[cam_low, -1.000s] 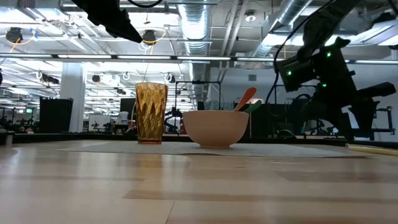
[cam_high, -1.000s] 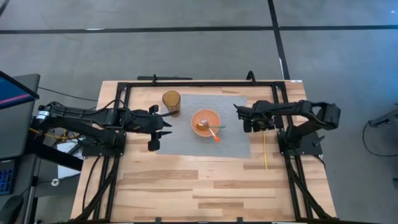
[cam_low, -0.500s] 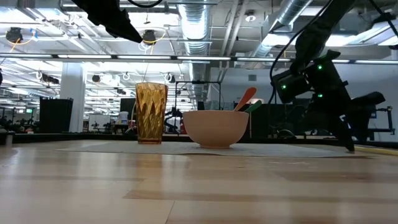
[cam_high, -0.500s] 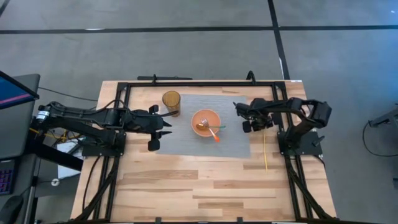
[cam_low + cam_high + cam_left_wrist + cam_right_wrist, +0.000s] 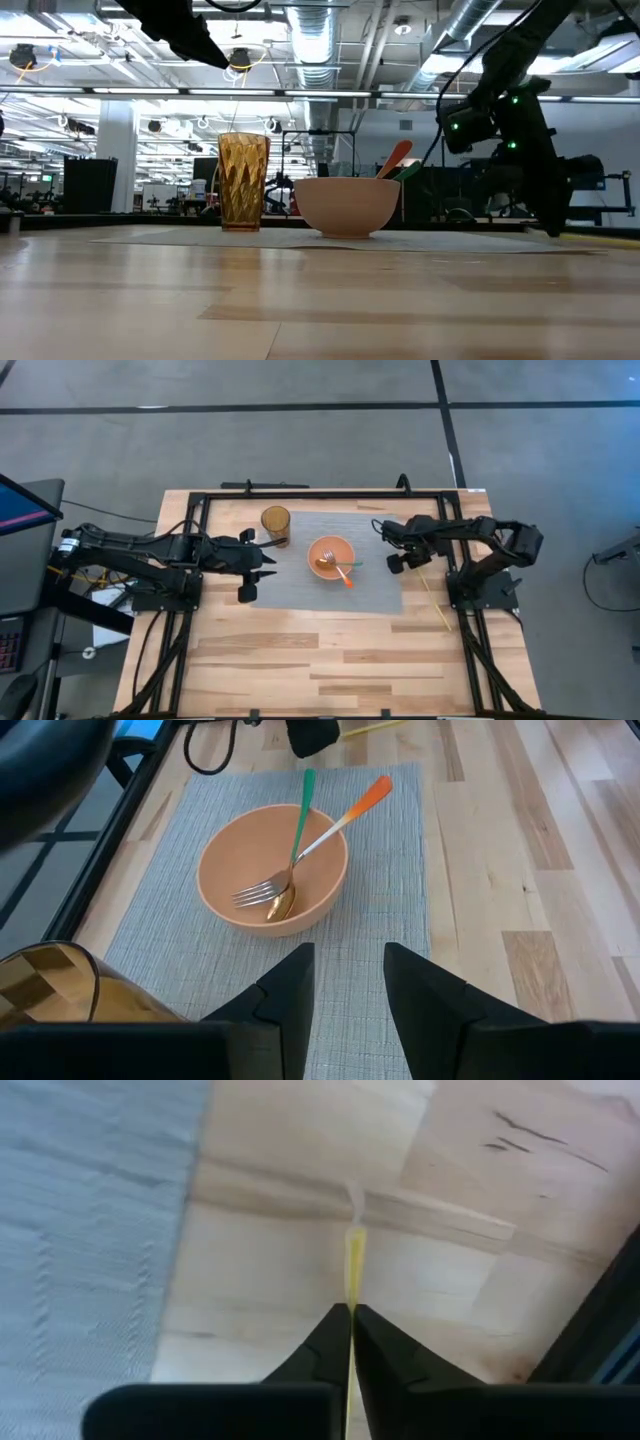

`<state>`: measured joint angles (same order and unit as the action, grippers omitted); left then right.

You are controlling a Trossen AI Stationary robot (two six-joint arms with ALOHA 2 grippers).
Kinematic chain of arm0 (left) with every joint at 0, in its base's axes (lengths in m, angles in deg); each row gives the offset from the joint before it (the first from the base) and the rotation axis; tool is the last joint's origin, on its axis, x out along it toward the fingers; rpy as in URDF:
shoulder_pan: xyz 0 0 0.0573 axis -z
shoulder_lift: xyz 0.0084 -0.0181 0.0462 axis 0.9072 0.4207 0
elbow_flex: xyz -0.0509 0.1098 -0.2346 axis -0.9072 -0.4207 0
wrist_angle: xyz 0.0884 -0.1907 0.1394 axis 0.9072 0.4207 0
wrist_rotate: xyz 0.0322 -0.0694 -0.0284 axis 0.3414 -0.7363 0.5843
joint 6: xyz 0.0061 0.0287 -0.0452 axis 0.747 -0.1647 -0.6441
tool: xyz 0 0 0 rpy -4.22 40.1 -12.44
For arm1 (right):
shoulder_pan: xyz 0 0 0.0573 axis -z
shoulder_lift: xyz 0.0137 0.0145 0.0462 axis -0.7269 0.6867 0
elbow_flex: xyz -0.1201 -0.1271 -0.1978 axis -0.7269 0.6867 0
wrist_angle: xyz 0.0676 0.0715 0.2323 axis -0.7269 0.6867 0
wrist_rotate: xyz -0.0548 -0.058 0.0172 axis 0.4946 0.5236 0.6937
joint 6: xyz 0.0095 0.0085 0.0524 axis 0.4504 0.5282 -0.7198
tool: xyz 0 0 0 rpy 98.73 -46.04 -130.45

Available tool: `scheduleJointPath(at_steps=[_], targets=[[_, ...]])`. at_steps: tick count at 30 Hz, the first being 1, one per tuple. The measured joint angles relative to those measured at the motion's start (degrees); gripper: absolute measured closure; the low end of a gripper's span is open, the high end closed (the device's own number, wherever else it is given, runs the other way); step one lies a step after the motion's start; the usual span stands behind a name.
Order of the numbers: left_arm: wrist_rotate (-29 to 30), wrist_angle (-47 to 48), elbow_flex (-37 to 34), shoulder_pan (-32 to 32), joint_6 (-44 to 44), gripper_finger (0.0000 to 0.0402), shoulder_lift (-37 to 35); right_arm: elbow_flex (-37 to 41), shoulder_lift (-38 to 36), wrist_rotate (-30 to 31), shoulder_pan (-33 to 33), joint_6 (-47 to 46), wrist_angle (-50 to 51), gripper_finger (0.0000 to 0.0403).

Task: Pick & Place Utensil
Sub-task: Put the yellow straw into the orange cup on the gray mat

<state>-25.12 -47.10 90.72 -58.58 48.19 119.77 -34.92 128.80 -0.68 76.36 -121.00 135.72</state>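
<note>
A thin yellow utensil [image 5: 435,600] lies slanted on the bare wood right of the grey placemat [image 5: 380,595]. My right gripper [image 5: 412,565] is shut on its far end. On the mat stands a salmon bowl [image 5: 331,555] holding a fork and a spoon with orange and green handles [image 5: 300,840]. An amber cup [image 5: 276,522] stands at the bowl's far left. My left gripper [image 5: 345,990] hovers open over the mat's left part, left of the bowl. My right gripper pinches the yellow utensil's thin handle [image 5: 352,1295] between its two fingers, close to its far end. A short yellow tip [image 5: 354,1255] sticks out past the fingertips. The fingers come from above, slanting down. The rest of the utensil [image 5: 440,610] runs toward the table's near right.
Black frame rails [image 5: 300,493] run along the table's far edge and both sides. The right arm's base [image 5: 480,588] stands just right of the yellow utensil. Bare wood [image 5: 330,660] fills the near half of the table.
My right gripper has dropped toward the table beside the mat and taken hold of the yellow utensil. The utensil, which lay straight from far to near, now lies slanted: its near end has swung toward the table's right edge.
</note>
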Motion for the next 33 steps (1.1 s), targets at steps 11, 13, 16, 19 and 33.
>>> scheduleJointPath(at_steps=[11, 13, 16, 19, 33], targets=[[-0.02, 0.0, 0.0, 0.0, 0.0, 0.0278, 0.0, -6.53, -9.34, 0.07, -8.57, -1.21, 0.13, 0.0398], [-0.02, 0.0, 0.0, 0.02, 0.0, 0.0278, 0.0, -9.17, -11.19, 0.5, -10.67, -1.57, 0.05, 0.0399], [-0.02, 0.0, 0.0, 0.0, 0.0, 0.0278, 0.0, -13.74, -13.71, 2.93, -14.1, -1.55, 0.05, 0.0401], [-0.04, 0.0, 0.0, 0.02, 0.0, 0.0278, 0.0, -18.74, -15.81, 6.79, -17.67, -1.57, -0.2, 0.04], [-0.11, -0.04, 0.0, 0.01, -0.2, 0.0278, 0.0, -34.64, -16.02, 34.91, -28.29, 31.38, -28.2, 0.0402]])
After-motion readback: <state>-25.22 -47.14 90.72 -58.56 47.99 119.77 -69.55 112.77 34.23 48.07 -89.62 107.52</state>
